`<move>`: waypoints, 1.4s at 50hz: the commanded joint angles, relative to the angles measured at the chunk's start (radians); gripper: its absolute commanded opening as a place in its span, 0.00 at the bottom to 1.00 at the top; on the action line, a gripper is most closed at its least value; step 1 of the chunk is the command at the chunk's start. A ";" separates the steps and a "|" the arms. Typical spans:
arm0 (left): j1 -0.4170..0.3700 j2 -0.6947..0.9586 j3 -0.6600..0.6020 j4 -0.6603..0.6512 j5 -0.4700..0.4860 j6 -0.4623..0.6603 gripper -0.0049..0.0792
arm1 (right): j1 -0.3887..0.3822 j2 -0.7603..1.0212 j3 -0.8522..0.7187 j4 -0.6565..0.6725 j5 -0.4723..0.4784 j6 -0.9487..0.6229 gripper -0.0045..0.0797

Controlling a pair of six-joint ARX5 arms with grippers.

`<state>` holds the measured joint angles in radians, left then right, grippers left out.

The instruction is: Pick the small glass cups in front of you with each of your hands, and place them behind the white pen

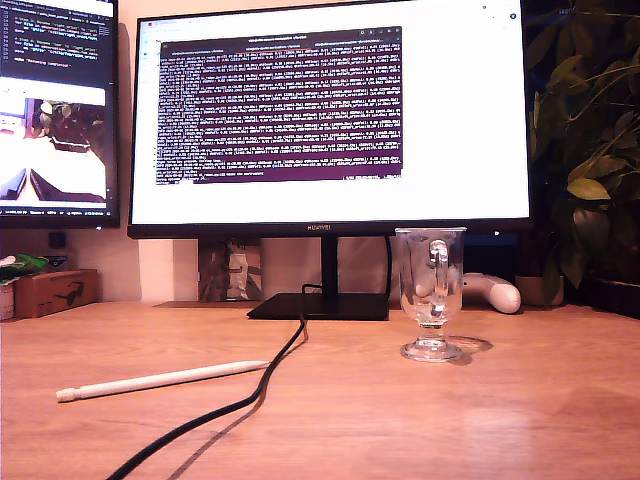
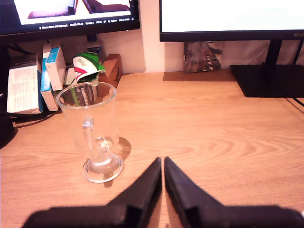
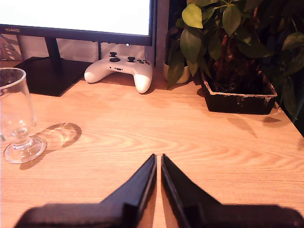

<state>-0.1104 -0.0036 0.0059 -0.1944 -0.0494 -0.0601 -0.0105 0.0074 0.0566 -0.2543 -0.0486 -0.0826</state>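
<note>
1. The wooden desk (image 1: 520, 420) fills the lower part of every view and carries everything else.
2. A large monitor (image 1: 330, 115) with a dark text window stands at the back on a black base (image 1: 318, 306); a second monitor (image 1: 55, 110) sits at the exterior view's left.
3. A potted plant (image 3: 237, 52) in a dark tray stands at the exterior view's right, with a white game controller (image 3: 121, 69) beside it near the monitor base.
4. Boxes (image 2: 33, 83) are stacked against the wall under the second monitor.
5. My first end effector (image 2: 163, 164) hangs just over bare desk with its two black fingers pressed together, only a thin slit between the tips, holding and touching nothing.
6. My second end effector (image 3: 158, 160) is likewise pressed together over bare desk, with nothing in it.
7. A black cable (image 1: 240, 400) runs from the monitor base toward the front of the exterior view.
8. One glass mug (image 2: 92, 130) stands upright just beside my first end effector, apart from it, near the boxes.
9. The other glass mug (image 1: 431, 292) stands upright in front of the monitor, toward the exterior view's right; in the second wrist view it sits well apart from my second end effector.
10. The white pen (image 1: 160, 380) lies flat on the desk at the exterior view's lower left, its tip close to the cable.
</note>
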 commanded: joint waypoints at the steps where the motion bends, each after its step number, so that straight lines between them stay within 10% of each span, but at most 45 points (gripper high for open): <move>1: -0.003 -0.004 -0.030 -0.011 0.001 0.008 0.04 | 0.008 -0.006 -0.021 0.010 0.000 0.003 0.04; 33: -0.003 -0.004 -0.030 -0.011 0.030 -0.025 0.04 | 0.009 -0.006 -0.021 0.010 -0.049 0.103 0.04; 47: -0.003 -0.004 -0.030 0.002 0.217 -0.294 0.04 | 0.010 -0.006 -0.021 0.029 -0.185 0.511 0.04; 56: -0.005 -0.004 -0.017 0.055 0.424 -0.424 0.04 | 0.026 -0.006 -0.006 0.068 -0.438 0.690 0.04; 70: -0.012 0.053 0.184 -0.190 0.512 -0.463 0.04 | 0.116 0.081 0.214 -0.140 -0.439 0.758 0.04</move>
<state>-0.1188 0.0174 0.1261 -0.3637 0.4602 -0.5205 0.0902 0.0509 0.2028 -0.3893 -0.4877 0.6792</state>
